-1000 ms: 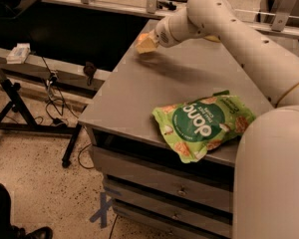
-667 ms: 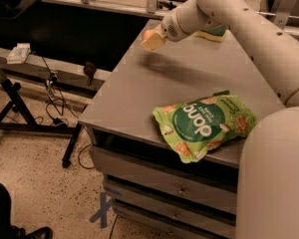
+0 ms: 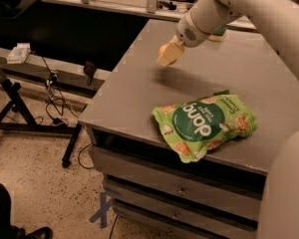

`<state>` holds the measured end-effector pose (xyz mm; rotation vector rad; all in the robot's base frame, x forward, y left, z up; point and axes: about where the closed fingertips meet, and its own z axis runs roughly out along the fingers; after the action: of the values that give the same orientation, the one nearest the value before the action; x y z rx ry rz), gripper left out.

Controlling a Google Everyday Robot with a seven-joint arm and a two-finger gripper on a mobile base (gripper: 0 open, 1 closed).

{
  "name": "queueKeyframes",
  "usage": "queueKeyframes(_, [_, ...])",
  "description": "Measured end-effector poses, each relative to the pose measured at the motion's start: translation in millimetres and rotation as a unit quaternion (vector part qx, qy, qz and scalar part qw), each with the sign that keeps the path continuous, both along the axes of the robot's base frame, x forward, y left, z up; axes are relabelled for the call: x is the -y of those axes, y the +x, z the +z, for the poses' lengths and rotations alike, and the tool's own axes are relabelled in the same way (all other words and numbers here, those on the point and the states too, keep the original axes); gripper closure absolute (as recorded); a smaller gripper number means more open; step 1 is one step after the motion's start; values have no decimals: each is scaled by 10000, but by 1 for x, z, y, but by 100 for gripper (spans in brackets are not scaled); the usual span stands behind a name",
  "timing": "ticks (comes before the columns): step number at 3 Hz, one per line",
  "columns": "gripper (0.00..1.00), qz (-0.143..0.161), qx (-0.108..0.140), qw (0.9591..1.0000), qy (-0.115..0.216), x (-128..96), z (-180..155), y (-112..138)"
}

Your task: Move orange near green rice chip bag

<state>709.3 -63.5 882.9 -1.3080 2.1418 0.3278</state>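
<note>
**Q:** Fig. 1 — what has changed at the gripper?

**A:** Over the last second the gripper (image 3: 167,55), above the far middle of the table (image 3: 134,93), has travelled right and nearer, closing part of the gap to the green rice chip bag (image 3: 204,124). Its fingers are clenched on the orange (image 3: 162,49), which shows as a small orange patch at their far-left side. A shadow on the tabletop beneath suggests the fruit is carried clear of the surface.

**Q:** What does this mean for the task?

**A:** Transport appears to be under way — the grasp is made, the placement is not. The orange is well apart from the bag, which lies flat at the near right of the table, its corner over the near edge. What remains is likely more travel near-right, a descent, and a release beside the pouch.

**Q:** Is there legible writing?

**A:** The bag has a dark green circle with large white lettering, inverted from this view and resembling "donq". The smaller text at its right margin is too small to read. The sponge (image 3: 219,33), far right behind the arm, shows no marking.
</note>
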Motion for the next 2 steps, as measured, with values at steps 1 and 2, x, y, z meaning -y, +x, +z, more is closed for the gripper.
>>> queueKeyframes(1, [100,-126,-463,9979,-443,18,-8,-44])
queueKeyframes(2, [100,-348,-743,9946,-639,29,-13,-78])
